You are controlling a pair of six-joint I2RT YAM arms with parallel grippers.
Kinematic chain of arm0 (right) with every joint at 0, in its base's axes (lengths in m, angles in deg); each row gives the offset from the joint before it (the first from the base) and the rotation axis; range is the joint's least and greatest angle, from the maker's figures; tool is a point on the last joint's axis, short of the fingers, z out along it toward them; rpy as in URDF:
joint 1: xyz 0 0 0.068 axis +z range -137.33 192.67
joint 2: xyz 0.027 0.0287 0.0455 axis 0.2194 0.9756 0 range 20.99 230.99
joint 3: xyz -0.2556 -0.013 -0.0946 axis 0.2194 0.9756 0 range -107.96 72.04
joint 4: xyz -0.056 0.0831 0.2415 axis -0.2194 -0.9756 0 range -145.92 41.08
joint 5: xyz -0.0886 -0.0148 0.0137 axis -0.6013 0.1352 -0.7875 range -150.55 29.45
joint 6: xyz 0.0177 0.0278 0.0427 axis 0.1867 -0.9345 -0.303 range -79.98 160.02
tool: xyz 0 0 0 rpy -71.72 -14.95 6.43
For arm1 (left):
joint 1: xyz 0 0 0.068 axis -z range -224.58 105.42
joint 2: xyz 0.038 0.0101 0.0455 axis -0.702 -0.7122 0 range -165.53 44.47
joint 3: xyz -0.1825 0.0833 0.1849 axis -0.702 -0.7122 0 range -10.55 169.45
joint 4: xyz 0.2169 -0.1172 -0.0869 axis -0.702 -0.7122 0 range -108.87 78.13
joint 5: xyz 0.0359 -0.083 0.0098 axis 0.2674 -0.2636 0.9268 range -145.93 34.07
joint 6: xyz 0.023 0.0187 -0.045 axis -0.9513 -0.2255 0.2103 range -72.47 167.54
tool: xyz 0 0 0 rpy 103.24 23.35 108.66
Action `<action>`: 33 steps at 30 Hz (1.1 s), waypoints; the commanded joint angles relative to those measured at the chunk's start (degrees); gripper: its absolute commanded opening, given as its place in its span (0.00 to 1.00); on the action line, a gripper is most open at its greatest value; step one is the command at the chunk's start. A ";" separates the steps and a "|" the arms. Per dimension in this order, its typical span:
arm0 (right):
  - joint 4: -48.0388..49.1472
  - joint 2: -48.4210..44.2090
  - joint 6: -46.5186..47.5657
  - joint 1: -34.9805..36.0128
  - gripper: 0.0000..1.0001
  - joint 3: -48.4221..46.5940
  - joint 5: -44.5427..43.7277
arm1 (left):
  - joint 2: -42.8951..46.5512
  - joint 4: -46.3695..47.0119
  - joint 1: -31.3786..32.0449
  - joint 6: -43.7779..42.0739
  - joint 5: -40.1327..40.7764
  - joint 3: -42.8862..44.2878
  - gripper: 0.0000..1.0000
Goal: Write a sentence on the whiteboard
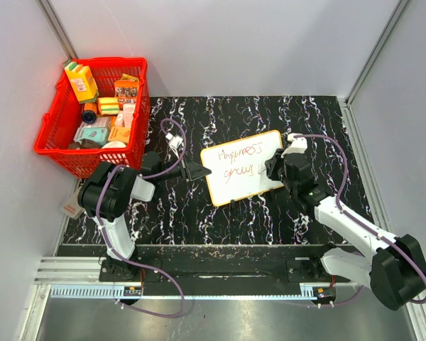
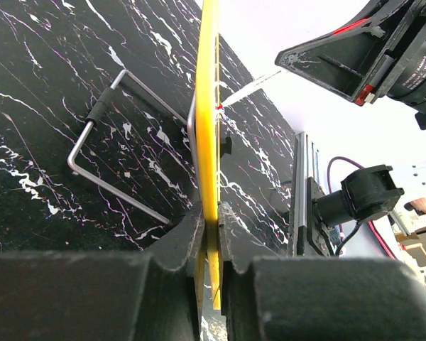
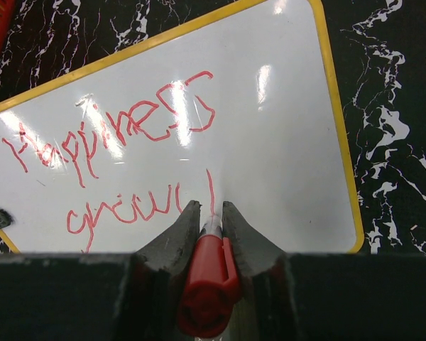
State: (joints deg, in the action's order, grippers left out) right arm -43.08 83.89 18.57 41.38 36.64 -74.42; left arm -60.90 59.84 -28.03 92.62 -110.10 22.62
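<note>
While the second line is unfinished, the step in hand is judged to be lettering its next character. The whiteboard (image 1: 243,167) sits mid-surface (image 1: 326,121), right of the red basket (image 1: 92,162), with a wire stand (image 2: 101,108) showing behind it. The left gripper (image 2: 211,213) is clamped on the board's yellow left edge. The right gripper (image 3: 211,213) is closed around a red marker (image 3: 207,284), whose tip is at the foot of a vertical stroke. The sentence (image 3: 138,121) reads "Happiness" above what looks like "grow".

Recommendations:
- Apply light, even tip pressure, since a board on a stand could rock.
- Hold firm on the left edge.
- Space the next letters rightward into the free white area, on the second line's baseline.

Not verified:
- Tip contact, which is masked by the gripper's own fingers.
- The second line's letters, partly lost to glare and loose script.
- The board's near-left corner, cut off in the right wrist view.
- The stand's footing.
</note>
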 commanded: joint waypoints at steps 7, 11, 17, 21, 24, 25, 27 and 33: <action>0.74 0.39 0.27 -0.23 0.00 -3.10 -1.51 | 2.00 6.08 0.58 -2.37 -1.11 0.41 0.00; 1.36 0.83 0.18 -0.23 0.00 -3.89 -1.86 | 2.00 6.08 0.67 -2.37 -1.20 0.41 0.00; 1.80 0.56 0.45 -0.23 0.00 -4.33 -2.74 | 2.00 6.08 0.67 -2.37 -1.11 0.32 0.00; 1.71 0.30 0.71 -0.32 0.00 -4.42 -4.14 | 2.00 6.08 0.58 -2.37 -1.11 0.32 0.00; 1.80 -0.05 0.89 -0.32 0.00 -4.42 -4.94 | 2.00 6.08 0.67 -2.37 -1.11 0.32 0.00; 1.89 -0.23 0.97 -0.32 0.00 -4.33 -5.03 | 2.00 6.08 0.67 -2.37 -1.11 0.32 0.00; 1.97 -0.40 0.97 -0.32 0.00 -4.24 -5.47 | 2.00 6.08 0.67 -2.45 -1.02 0.32 0.00; 1.45 -0.05 0.80 -0.32 0.00 -3.28 -4.68 | 2.09 6.08 0.67 -2.45 -1.11 0.32 0.00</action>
State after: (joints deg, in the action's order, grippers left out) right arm -43.19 84.41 18.83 41.38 34.91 -77.61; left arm -60.90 59.84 -27.96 92.57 -110.10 22.62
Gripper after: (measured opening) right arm 0.225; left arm 0.125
